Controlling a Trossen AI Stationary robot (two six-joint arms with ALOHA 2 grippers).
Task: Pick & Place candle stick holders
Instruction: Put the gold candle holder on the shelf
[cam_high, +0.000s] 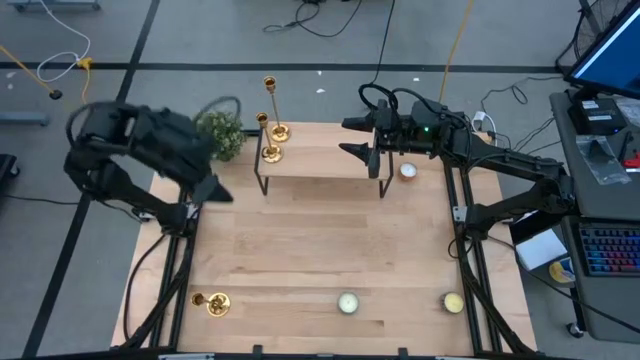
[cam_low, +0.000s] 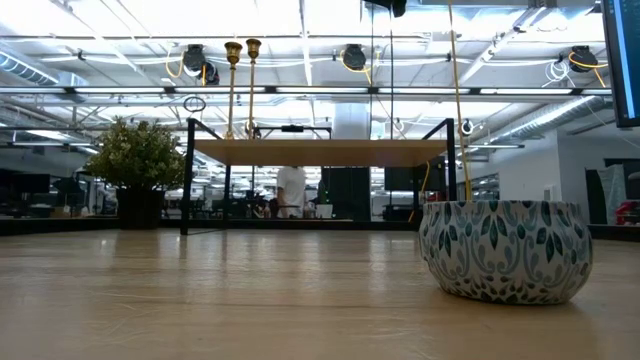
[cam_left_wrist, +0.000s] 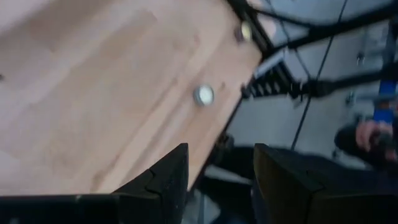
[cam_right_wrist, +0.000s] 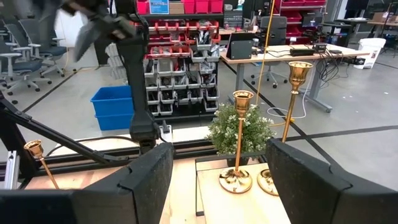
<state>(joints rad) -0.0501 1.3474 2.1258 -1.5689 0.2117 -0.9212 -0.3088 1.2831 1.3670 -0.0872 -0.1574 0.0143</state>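
From my remote station I judge this an industrial robotics lab: red parts bins (cam_right_wrist: 180, 46) on shelving, wheeled office chairs (cam_right_wrist: 25, 53), workbenches with laptops (cam_right_wrist: 292, 56), exposed ceiling ducting (cam_low: 320, 60).

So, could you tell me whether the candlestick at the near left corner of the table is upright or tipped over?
Upright: the candlestick shows its round base from above, and in the right wrist view its stem rises to the cup at its top.

Three shiny gold candle stick holders (cam_high: 272, 104); pale wooden table (cam_high: 320, 250); green plant (cam_high: 222, 133); white tealight (cam_high: 347, 302), yellow tealight (cam_high: 453, 302); bowl (cam_low: 504, 249) with teal-and-white leaf pattern.
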